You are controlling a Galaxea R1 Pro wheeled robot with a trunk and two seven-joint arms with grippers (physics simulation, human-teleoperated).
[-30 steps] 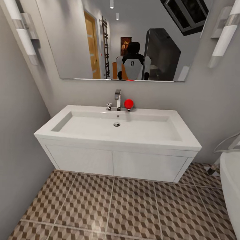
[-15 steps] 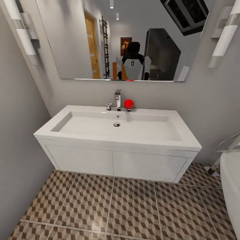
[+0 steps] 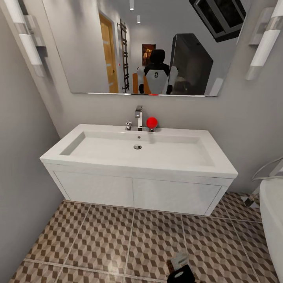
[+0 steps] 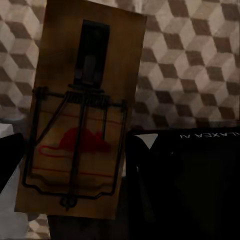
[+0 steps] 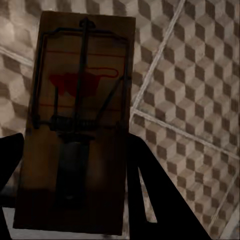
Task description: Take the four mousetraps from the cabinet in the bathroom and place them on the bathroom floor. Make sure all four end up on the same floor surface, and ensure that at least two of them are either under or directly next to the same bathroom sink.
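Observation:
In the left wrist view a mousetrap (image 4: 80, 115), a brown slab with dark wire and a red mouse print, fills the space between the dark fingers of my left gripper (image 4: 70, 220), which is shut on it. My right gripper (image 5: 70, 215) holds a second mousetrap (image 5: 80, 110) the same way over the cube-pattern bathroom floor (image 5: 200, 85). That gripper (image 3: 180, 271) shows low in the head view, above the floor (image 3: 98, 243) in front of the white sink (image 3: 118, 162). The cabinet under the sink is in view.
The sink sits on a white two-door vanity (image 3: 137, 194) against the wall, with a chrome tap (image 3: 138, 116) and a red ball (image 3: 151, 122) behind the basin. A grey wall (image 3: 23, 177) closes the left side. A white bathtub edge (image 3: 273, 220) stands at right.
A gripper with a brown trap has risen into the bottom edge of the head view. The sink, floor and camera have not shifted.

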